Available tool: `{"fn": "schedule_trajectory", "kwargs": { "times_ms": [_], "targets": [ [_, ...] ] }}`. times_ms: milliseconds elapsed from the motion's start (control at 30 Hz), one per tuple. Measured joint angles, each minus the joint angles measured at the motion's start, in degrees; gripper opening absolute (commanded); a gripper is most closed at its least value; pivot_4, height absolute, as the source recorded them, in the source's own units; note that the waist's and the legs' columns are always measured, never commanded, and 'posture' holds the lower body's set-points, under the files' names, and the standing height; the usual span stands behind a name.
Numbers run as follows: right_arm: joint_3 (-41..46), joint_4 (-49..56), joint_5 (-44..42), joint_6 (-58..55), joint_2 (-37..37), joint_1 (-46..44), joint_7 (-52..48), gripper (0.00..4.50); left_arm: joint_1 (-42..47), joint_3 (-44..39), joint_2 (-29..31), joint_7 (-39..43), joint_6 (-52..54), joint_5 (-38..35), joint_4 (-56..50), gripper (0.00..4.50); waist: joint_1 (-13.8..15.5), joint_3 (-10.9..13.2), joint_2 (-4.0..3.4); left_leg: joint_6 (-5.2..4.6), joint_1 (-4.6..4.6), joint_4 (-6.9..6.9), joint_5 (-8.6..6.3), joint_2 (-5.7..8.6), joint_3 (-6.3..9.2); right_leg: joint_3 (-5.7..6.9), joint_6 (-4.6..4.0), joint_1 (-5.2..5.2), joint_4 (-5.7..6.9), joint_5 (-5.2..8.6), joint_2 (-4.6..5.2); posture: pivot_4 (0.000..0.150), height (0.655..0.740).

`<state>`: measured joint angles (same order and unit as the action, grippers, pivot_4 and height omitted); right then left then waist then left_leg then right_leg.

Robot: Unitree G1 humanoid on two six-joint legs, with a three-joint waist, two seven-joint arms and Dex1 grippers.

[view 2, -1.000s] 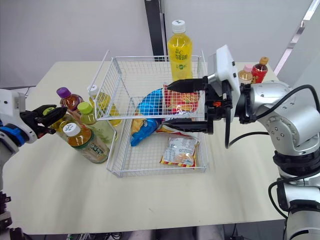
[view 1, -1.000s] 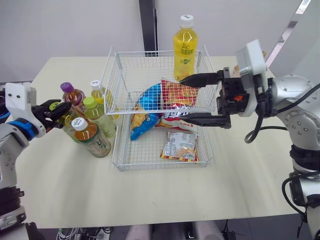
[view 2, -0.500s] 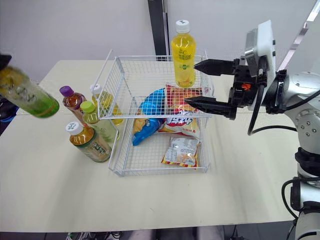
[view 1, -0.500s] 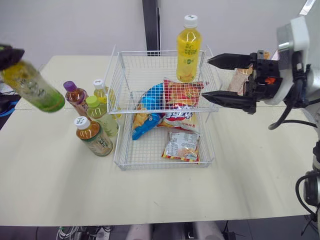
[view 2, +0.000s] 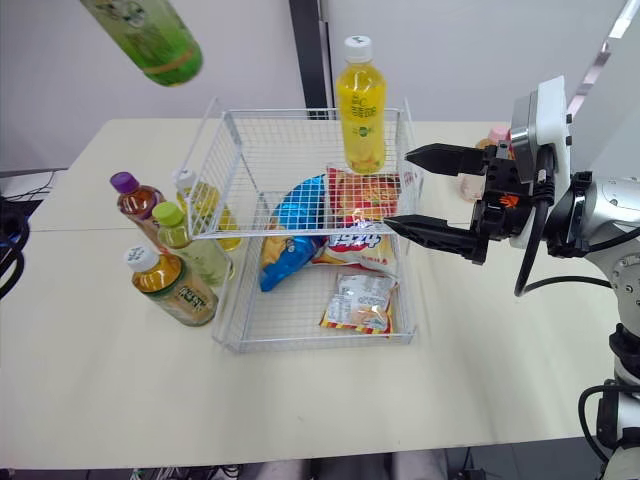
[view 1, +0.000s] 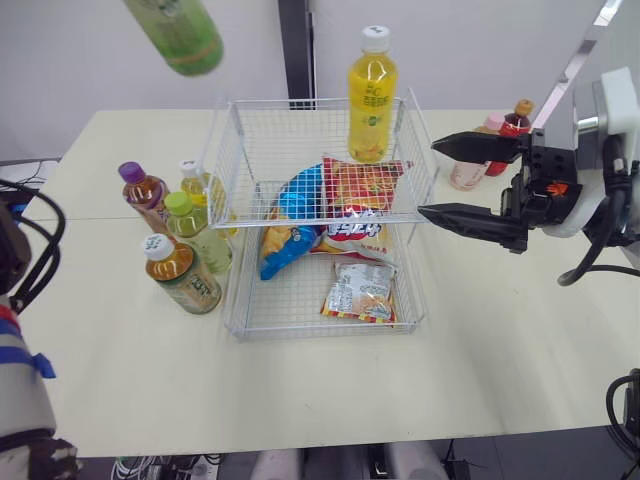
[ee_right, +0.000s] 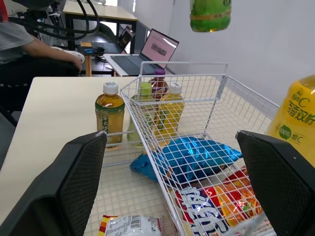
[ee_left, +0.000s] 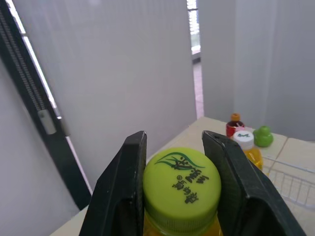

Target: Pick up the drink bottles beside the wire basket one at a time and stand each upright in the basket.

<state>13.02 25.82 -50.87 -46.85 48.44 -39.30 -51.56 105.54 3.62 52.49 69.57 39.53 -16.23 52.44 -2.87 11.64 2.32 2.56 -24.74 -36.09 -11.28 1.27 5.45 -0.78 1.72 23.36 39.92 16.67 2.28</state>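
My left gripper (ee_left: 175,147) is shut on the green cap (ee_left: 181,189) of a green tea bottle (view 1: 178,30), which hangs tilted high above the table's back left. The wire basket (view 1: 320,335) stands mid-table with a yellow bottle (view 1: 370,95) upright at its back right. Left of the basket stand a purple-capped bottle (view 1: 140,188), a white-capped yellow one (view 1: 200,185), a green-capped one (view 1: 195,228) and a white-capped tea bottle (view 1: 180,272). My right gripper (view 1: 429,179) is open and holds nothing, just right of the basket.
In the basket lie a blue snack bag (view 1: 290,225), a red one (view 1: 355,195) and a small packet (view 1: 360,292). Small bottles (view 1: 510,125) stand at the table's back right. A seated person (ee_right: 29,54) and a laptop (ee_right: 147,51) are beyond the table.
My left gripper has lifted the green tea bottle from beside the basket, up and toward the basket. The right gripper has drawn back to the right, still open.
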Motion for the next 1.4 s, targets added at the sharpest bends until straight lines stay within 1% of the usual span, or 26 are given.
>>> {"fn": "schedule_trajectory", "kwargs": {
  "times_ms": [100,167,233,300,400,533,833,900,933,1133,1167,1267,1400],
  "targets": [
    [0.9,0.46,0.01,0.02,0.03,0.84,1.76,4.5,-0.32,0.85,-5.87,0.79,-2.07,1.93,3.19,1.39,-0.17,0.02,-0.02,0.0,-0.06,-0.01,0.0,-0.03,0.03,0.01,-0.02,0.08,0.05,0.0,0.0,0.15,0.74],
    [1.89,1.26,-0.02,0.13,0.11,1.73,3.3,4.5,-1.1,0.7,-11.01,0.26,-5.02,2.73,4.46,1.39,-0.02,0.02,-0.02,0.0,-0.08,-0.01,0.0,0.0,0.0,-0.02,-0.02,0.08,0.01,0.0,0.06,0.15,0.74],
    [2.08,1.74,-0.43,0.08,0.11,2.22,4.36,4.5,-2.11,0.59,-13.88,-0.46,-6.87,2.92,5.74,1.39,-0.23,0.03,-0.03,0.0,-0.1,-0.02,0.0,0.02,-0.11,-0.13,-0.02,0.12,0.02,0.0,0.1,0.15,0.74],
    [2.77,2.22,-0.96,0.05,0.26,2.81,5.08,4.5,-3.06,0.3,-15.3,-0.98,-8.07,3.1,6.74,1.39,-0.67,0.04,-0.05,-0.01,-0.09,0.0,0.0,0.0,-0.21,-0.2,-0.02,0.17,0.04,0.0,0.1,0.15,0.74],
    [3.53,3.03,-1.69,-0.02,0.44,3.1,6.41,4.5,-4.69,-0.55,-18.15,-2.23,-10.31,3.53,8.4,1.39,-0.6,0.04,-0.06,-0.01,-0.09,-0.01,0.0,-0.01,-0.17,-0.15,-0.02,0.18,0.05,0.0,0.07,0.15,0.74],
    [3.85,3.89,-2.33,-0.05,0.94,3.58,7.56,4.5,-5.9,-0.68,-20.32,-2.82,-12.59,4.74,10.17,1.39,-0.41,0.05,-0.06,-0.01,-0.09,-0.03,0.0,0.02,-0.21,-0.18,-0.02,0.17,0.05,0.0,0.09,0.15,0.74],
    [3.86,4.04,-2.64,-0.03,1.08,3.7,9.99,4.5,-6.34,-1.65,-21.51,-5.38,-16.48,7.51,13.9,1.39,-0.33,0.05,-0.06,-0.01,-0.09,-0.03,0.0,0.02,-0.19,-0.16,-0.02,0.17,0.06,0.0,0.09,0.15,0.74],
    [3.86,4.04,-2.67,-0.03,1.12,3.69,10.28,4.5,-6.34,-1.88,-21.97,-5.47,-16.3,7.55,14.19,2.11,-0.23,0.04,-0.05,-0.01,-0.09,-0.04,0.0,0.03,-0.19,-0.16,-0.02,0.17,0.06,0.0,0.09,0.15,0.74],
    [3.85,4.04,-2.69,-0.03,1.16,3.68,10.36,4.5,-6.32,-1.93,-22.25,-5.09,-16.2,7.55,14.21,2.37,-0.21,0.04,-0.05,-0.01,-0.09,-0.04,0.0,0.03,-0.2,-0.16,-0.02,0.16,0.06,0.0,0.09,0.15,0.74],
    [3.84,3.99,-3.26,-0.03,1.63,3.45,10.44,4.5,-6.15,-1.9,-22.3,-1.41,-15.97,7.79,13.62,4.27,-0.21,0.04,-0.06,-0.01,-0.08,-0.06,0.0,0.03,-0.2,-0.16,-0.02,0.14,0.08,0.0,0.09,0.15,0.74],
    [3.84,3.94,-3.27,-0.02,1.63,3.23,10.45,4.5,-6.15,-1.9,-22.18,-1.09,-15.96,7.79,13.45,4.48,-0.25,0.04,-0.06,-0.01,-0.08,-0.06,0.0,0.03,-0.2,-0.17,-0.02,0.14,0.08,0.0,0.09,0.15,0.74],
    [3.82,3.84,-3.3,0.02,1.64,2.6,10.51,4.5,-6.14,-1.86,-20.65,0.79,-15.62,7.93,12.18,4.48,-0.4,0.04,-0.06,-0.01,-0.08,-0.05,0.0,0.01,-0.19,-0.16,-0.02,0.14,0.07,0.0,0.08,0.15,0.74],
    [3.79,3.69,-3.27,0.06,1.64,2.53,10.5,4.5,-6.11,-1.89,-16.37,1.11,-14.51,8.52,9.31,4.48,-0.48,0.04,-0.07,-0.01,-0.07,-0.04,0.0,0.0,-0.17,-0.16,-0.02,0.15,0.08,0.0,0.06,0.15,0.74]
  ]
}}
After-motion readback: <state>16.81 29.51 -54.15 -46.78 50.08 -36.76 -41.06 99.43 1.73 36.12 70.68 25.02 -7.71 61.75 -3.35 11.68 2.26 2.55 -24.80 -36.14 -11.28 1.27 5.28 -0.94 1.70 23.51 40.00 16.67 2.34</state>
